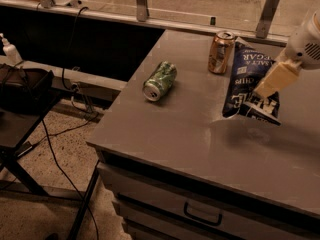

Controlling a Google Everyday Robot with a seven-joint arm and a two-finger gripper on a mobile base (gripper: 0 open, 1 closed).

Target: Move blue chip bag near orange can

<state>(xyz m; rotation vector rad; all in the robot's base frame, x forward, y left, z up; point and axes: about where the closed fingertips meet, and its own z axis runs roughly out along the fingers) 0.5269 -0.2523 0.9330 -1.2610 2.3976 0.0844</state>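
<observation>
Drawer handle [202, 215]: a dark pull on the cabinet front, nearest the camera and well below the orange can [221, 52].
Cables [55, 154]: black leads trail over the speckled floor, far to the left of the orange can and much lower.
Dark stand [20, 99]: a black piece at the left edge, well apart from the orange can.
Cabinet top [165, 134]: a flat grey surface that carries the orange can on its far side.
Green can [160, 81]: lies on its side to the left of the orange can and nearer the camera, clearly apart from it, with its silver end turned toward the camera.
Blue chip bag [247, 76]: just to the right of the orange can. Its lower end hangs above the cabinet top, its white lettering faces the camera, and its upper end leans back. Whether its left edge touches the orange can cannot be told. It is held by the gripper [267, 84].
Gripper: to the right of the orange can and a little nearer, pinching the right side of the blue chip bag. One pale finger lies against the bag's front and the other is hidden behind it.
Arm [307, 41]: a white housing further right of the orange can, reaching in from the right edge.
Orange can: stands upright with its silver top up.
Posts [266, 14]: metal uprights on the ledge behind the orange can.
</observation>
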